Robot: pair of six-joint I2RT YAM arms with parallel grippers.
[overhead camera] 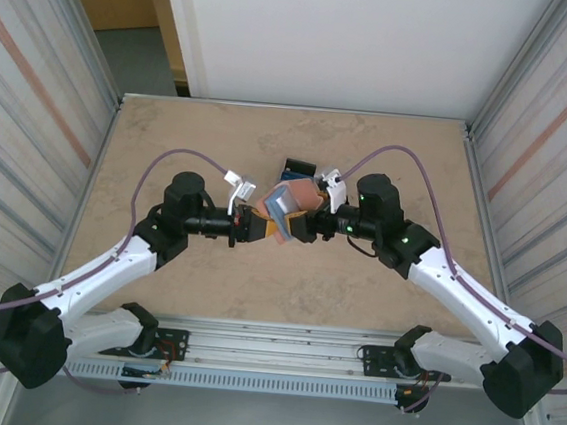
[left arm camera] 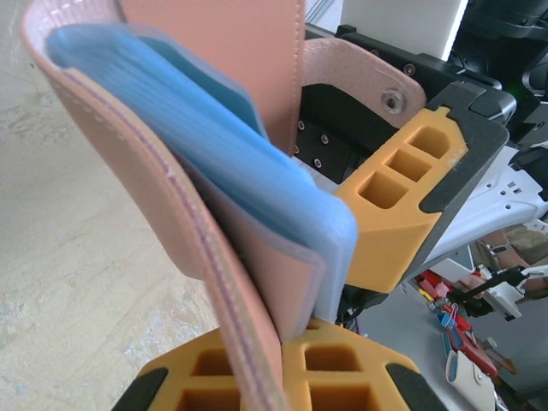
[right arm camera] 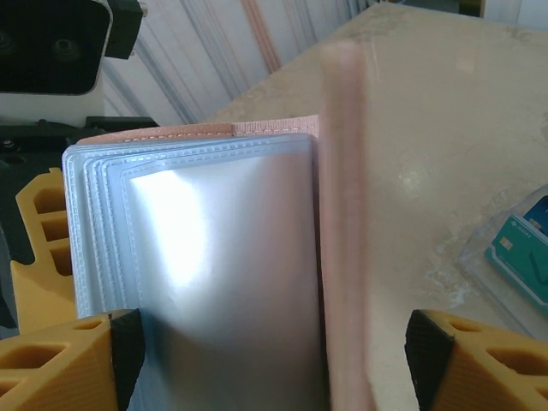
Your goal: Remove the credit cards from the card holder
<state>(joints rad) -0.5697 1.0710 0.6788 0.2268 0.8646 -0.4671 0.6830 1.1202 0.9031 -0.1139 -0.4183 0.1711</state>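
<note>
Two arms meet near the middle of the table (overhead camera: 191, 133). At 9 o'clock of that meeting point, your left gripper (overhead camera: 250, 227) is pressed together on the salmon cover of the card holder (overhead camera: 284, 211), holding it upright with its blue-grey pocket leaves fanned open. At 3 o'clock of the holder, your right gripper (overhead camera: 302, 224) stands spread, its fingers (right arm camera: 60, 364) straddling the clear pocket leaves and the cover, one pad well clear of the cover. At 12 o'clock of the holder, credit cards (overhead camera: 297, 167) lie on the table. Your right wrist view catches a teal card (right arm camera: 522, 253) at its 4 o'clock edge.
</note>
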